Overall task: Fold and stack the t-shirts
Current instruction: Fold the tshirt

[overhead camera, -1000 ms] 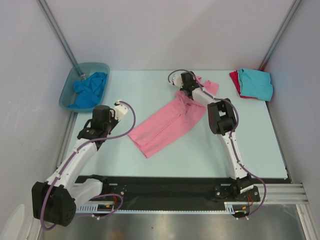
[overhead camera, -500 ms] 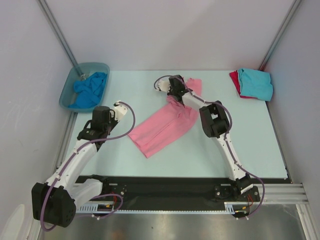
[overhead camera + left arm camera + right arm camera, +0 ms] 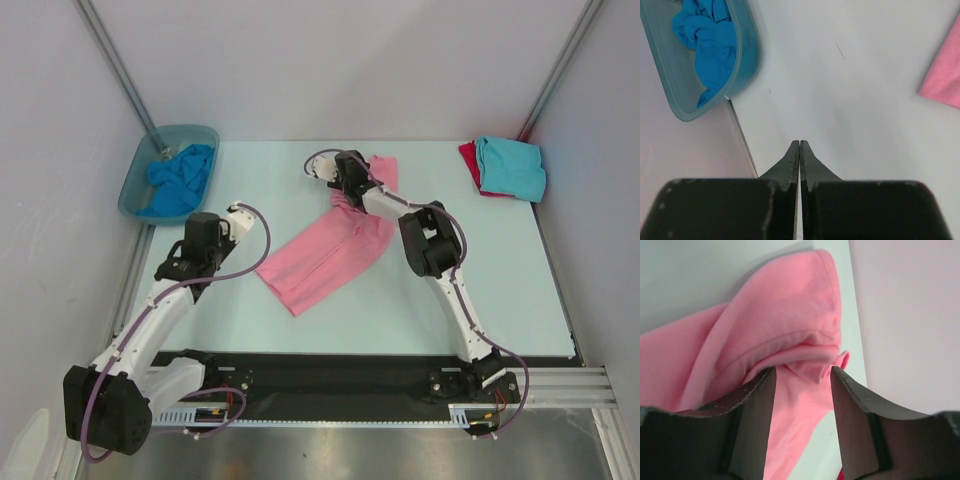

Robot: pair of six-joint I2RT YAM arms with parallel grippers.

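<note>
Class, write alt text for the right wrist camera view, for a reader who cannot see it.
The right tool stands open, and a bunched fold of the pink t-shirt shows between its dark tips. The shirt lies rumpled on the pale table.

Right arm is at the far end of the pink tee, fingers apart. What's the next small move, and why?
Probably raise the right gripper straight up, clear of the pink t-shirt. Its fingers stand apart with a folded edge of the cloth between the tips, apparently loose. Pulling away sideways could drag that fold open. The left gripper is shut and off the cloth, so it can't hold the shirt down.
</note>
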